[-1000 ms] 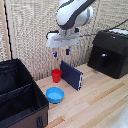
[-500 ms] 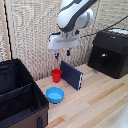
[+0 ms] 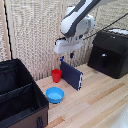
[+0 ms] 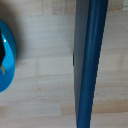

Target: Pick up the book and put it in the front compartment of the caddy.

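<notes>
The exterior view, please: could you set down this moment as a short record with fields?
book: upright on its edge on the table, under the gripper
jaws: at the book's top edge; grip cannot be told
red cup: beside the book
blue bowl: in front of the cup
caddy: exterior view's left, no book inside
black appliance: exterior view's right

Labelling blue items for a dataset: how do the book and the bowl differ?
The book is dark navy, the bowl bright light blue. The book is flat and rectangular, standing on edge; the bowl is round and rests open side up. The book rises taller than the low bowl. Both are blue and sit by the red cup.
</notes>
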Motion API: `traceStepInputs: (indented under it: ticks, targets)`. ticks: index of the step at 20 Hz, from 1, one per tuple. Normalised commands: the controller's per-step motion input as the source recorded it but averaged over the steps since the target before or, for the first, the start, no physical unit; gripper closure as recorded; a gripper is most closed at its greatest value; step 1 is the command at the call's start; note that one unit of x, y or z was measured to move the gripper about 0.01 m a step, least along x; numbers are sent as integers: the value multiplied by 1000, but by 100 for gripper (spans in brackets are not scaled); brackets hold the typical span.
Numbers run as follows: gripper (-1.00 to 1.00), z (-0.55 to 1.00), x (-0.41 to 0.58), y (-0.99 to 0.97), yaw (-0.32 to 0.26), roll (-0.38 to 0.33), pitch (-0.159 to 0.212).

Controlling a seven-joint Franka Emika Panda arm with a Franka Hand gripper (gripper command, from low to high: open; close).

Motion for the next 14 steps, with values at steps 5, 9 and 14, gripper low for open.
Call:
traceStepInputs:
  ticks: [5, 9, 14]
  targets:
    - [-100, -340, 344, -317, -22, 6, 44]
    - [-100, -327, 394, -315, 0, 0, 43]
    - [-100, -235, 238, -263, 0, -6, 114]
